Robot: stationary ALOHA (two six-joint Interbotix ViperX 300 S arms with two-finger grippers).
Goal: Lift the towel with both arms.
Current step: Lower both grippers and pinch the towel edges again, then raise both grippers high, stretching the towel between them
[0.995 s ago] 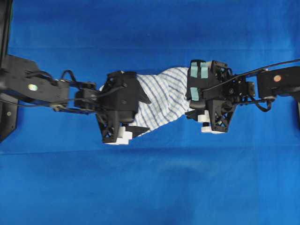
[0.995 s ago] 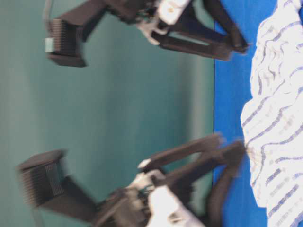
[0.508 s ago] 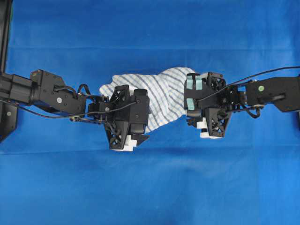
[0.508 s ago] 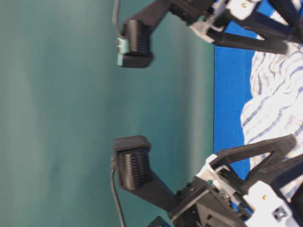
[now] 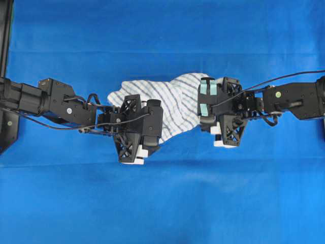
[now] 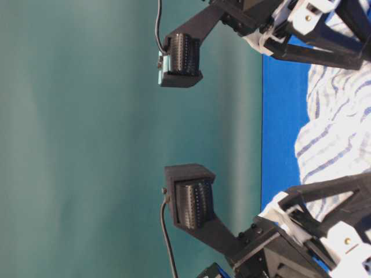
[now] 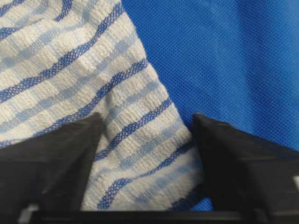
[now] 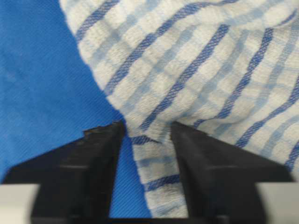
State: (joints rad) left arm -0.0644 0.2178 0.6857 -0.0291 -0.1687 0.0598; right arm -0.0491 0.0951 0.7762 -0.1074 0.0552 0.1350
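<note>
1. On the blue cloth [image 5: 162,203] at mid-table: towel [image 5: 177,101], crumpled, lying flat between the two arms, not yet lifted.
2. At the towel's left end: left gripper [image 7: 147,158] down over a corner, fingers [image 7: 56,158] straddling the fabric with a wide gap between them. Cloth between the fingers, touching the inner face of at least one, but not pinched; partly closed, no grip judged yet.
3. At the right end: right gripper [image 8: 145,154] astride a narrow fold at the edge, fingers [image 8: 84,163] much closer together and touching the fold on both sides. Looks like closing on the towel; whether already firm, cannot tell.
4. From the overhead view: both wrists pointing down, left over the towel's lower left edge, right over its right edge, middle of the towel bare between them.
5. Likely step in hand: closing both grippers before the lift.
6. Risks, as judgement only:
   - Left side slipping out, if raised before the wide gap shuts on the corner.
   - Right fold very thin and near the hem; could pull free under the towel's weight, leaving one end hanging.
   - Uneven rise, one arm ahead of the other, tilting the towel and dragging it from the weaker grip.
   - Arms drawing apart while rising, stretching the cloth and tugging it out.
   - Fingertips low enough to catch the blue cloth along with the towel.
</note>
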